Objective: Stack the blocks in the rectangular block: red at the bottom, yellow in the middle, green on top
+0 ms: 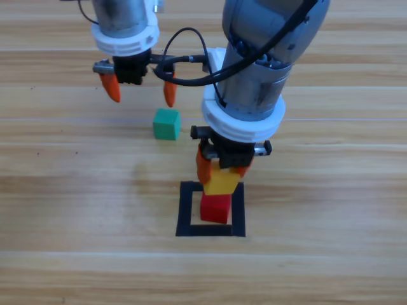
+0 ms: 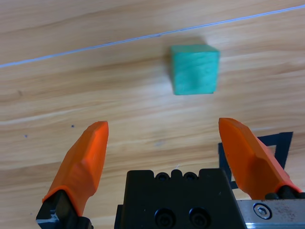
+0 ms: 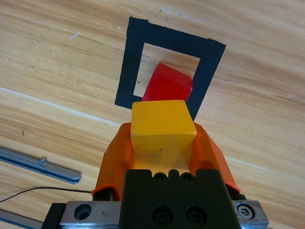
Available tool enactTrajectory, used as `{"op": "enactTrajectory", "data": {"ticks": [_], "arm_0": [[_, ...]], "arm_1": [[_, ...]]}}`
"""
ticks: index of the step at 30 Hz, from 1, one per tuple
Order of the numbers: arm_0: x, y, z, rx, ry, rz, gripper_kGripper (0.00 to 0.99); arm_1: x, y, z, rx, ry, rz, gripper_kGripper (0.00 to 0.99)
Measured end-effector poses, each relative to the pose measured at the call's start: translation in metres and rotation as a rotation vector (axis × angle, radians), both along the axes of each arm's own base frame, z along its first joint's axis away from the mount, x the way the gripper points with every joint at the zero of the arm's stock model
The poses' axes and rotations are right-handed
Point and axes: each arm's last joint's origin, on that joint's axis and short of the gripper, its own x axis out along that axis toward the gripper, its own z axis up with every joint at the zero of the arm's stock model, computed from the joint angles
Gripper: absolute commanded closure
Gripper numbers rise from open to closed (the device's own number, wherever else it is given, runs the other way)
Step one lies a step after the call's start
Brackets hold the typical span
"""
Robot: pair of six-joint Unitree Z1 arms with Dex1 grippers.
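Note:
The red cube (image 1: 215, 209) (image 3: 167, 85) sits inside the black tape rectangular block (image 1: 185, 210) (image 3: 134, 62). My right gripper (image 1: 221, 166) (image 3: 163, 143) is shut on the yellow cube (image 1: 222, 180) (image 3: 163, 126), which hangs just above the red cube. Whether the two touch I cannot tell. The green cube (image 1: 166, 124) (image 2: 194, 69) lies on the table, up and left of the tape. Just beyond it my left gripper (image 1: 141, 92) (image 2: 171, 143) hovers open with nothing between its jaws.
A black cable (image 1: 184, 67) loops between the two arms near the top. A thin metal strip (image 3: 38, 164) lies on the table at the left of the right wrist view. Bare wood spreads to the left and right of the tape.

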Motion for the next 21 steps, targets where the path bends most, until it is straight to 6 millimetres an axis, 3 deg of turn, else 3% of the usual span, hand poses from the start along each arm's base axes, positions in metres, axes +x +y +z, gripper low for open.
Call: {"op": "enactTrajectory", "data": {"ticks": [8, 11, 21], "arm_0": [[0.007, 0.039, 0.02, -0.01, -0.029, 0.055, 0.014], [0.007, 0.043, 0.022, -0.012, -0.033, 0.063, 0.017], [0.007, 0.043, 0.021, -0.014, -0.027, 0.062, 0.019]], "arm_1": [[0.004, 0.007, -0.01, -0.02, 0.004, -0.045, 0.99], [0.006, 0.009, -0.018, -0.054, -0.003, -0.069, 0.99], [0.006, 0.012, -0.019, -0.08, -0.024, -0.096, 0.99]]}}
